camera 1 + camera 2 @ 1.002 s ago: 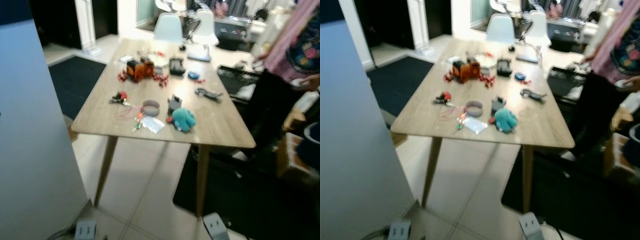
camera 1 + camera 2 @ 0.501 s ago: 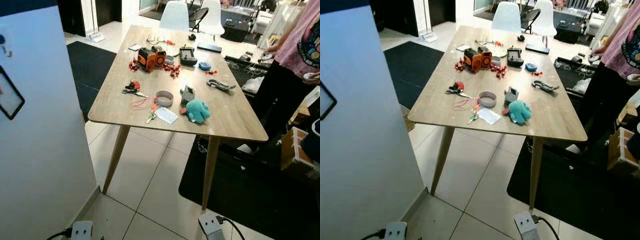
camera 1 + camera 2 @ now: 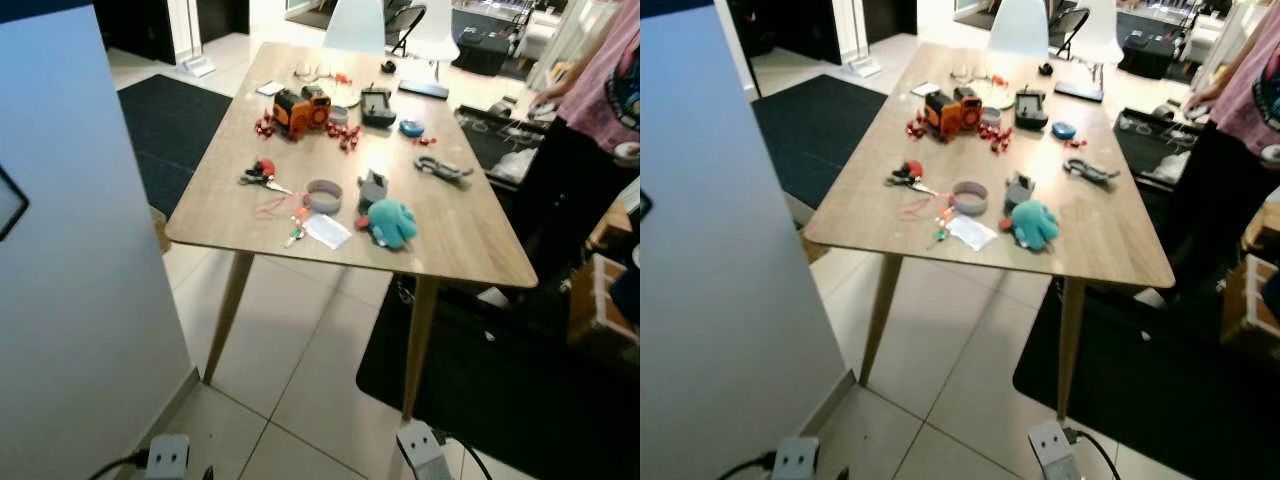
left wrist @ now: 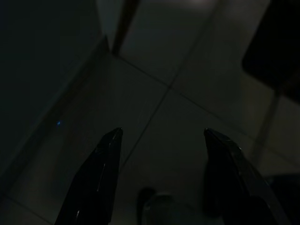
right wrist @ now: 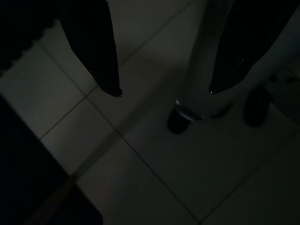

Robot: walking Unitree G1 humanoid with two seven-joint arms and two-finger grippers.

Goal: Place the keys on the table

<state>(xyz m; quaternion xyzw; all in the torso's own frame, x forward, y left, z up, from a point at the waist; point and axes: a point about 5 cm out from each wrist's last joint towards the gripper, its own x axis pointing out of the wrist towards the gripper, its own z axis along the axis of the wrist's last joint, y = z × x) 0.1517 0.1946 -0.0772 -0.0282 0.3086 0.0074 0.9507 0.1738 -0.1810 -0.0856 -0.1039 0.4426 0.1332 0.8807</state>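
White panel [image 3: 80, 250]: a tall pale surface fills the robot's left side of the head views, standing on the floor beside the worktop.
Floor [image 3: 300, 350]: pale tiles, with a dark rug [image 3: 170, 130] on the left beyond the panel and a dark mat [image 3: 500, 400] under the worktop's right side.
Worktop [image 3: 450, 240]: long light-wood table on slanted legs, running away from the robot, with white chairs [image 3: 355, 25] at its far end.
Person [image 3: 590, 130]: stands at the worktop's right edge in a pink top and dark trousers.
Orange toy [image 3: 300, 108]: sits on the far half, with small red pieces just beside it.
Teal plush [image 3: 390, 222]: lies near the front edge, right of centre.
Tape roll [image 3: 322, 194]: grey ring, just left of the plush.
Keys [image 3: 296, 228]: small bunch with a reddish cord, resting on the worktop near its front edge, just beside a white card [image 3: 328, 232].
Left end effector [image 4: 161, 133]: hangs low over dim floor tiles, its two black fingers spread wide apart, nothing between them.
Right end effector [image 5: 164, 91]: also low above dark tiles, fingers apart and empty.
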